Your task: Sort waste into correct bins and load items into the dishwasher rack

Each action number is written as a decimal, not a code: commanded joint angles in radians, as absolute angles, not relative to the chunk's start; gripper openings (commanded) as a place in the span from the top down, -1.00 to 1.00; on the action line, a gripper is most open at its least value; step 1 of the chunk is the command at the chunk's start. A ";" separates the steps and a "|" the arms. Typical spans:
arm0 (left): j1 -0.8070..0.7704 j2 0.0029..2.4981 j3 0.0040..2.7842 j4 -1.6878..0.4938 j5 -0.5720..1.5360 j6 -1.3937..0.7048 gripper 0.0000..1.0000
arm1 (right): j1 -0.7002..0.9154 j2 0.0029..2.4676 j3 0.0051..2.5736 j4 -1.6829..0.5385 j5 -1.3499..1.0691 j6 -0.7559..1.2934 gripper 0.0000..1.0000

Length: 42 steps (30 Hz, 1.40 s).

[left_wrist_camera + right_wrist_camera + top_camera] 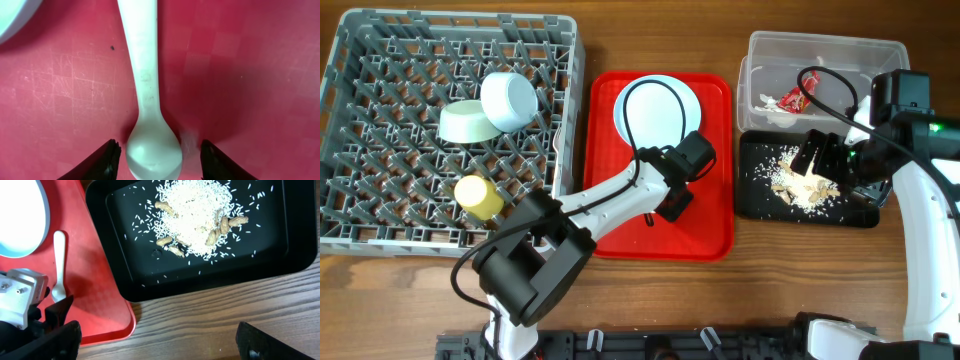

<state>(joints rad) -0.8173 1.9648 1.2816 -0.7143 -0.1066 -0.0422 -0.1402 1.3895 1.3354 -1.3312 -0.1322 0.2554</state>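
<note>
A white plastic spoon (149,95) lies on the red tray (250,75). My left gripper (159,160) is open, low over the tray, with the spoon's bowl between its fingers; it also shows in the overhead view (672,205). The round pale plate (657,108) lies at the tray's far end. My right gripper (157,347) is open and empty, near the black tray (300,230) that holds rice-like scraps (195,220). The clear tub (825,42) holds the red wrapper (792,99) and white napkin (767,100). The fork is in the grey rack's right-hand slot.
The grey rack (360,220) at left holds the pale blue bowl (508,100), the light green bowl (468,122), the yellow cup (478,195) and the fork. Several peanuts (225,227) lie among the rice. Bare wood table (210,315) lies in front of the black tray.
</note>
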 commanded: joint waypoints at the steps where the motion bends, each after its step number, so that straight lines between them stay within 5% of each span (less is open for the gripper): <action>1: -0.813 1.979 1.275 -0.711 -0.095 -0.042 -0.06 | -0.144 1.372 1.340 -1.333 -0.118 0.237 -0.99; 16: -0.810 1.983 1.275 -0.707 -0.053 -0.042 -0.14 | -0.144 1.372 1.340 -1.334 -0.118 0.236 -0.99; 42: -0.810 2.002 1.275 -0.721 -0.029 -0.042 0.11 | -0.144 1.372 1.340 -1.340 -0.118 0.236 -0.99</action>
<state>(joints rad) -0.8162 1.9770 1.2816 -0.7177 -0.0399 -0.0425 -0.1402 1.3895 1.3354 -1.3388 -0.1322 0.2554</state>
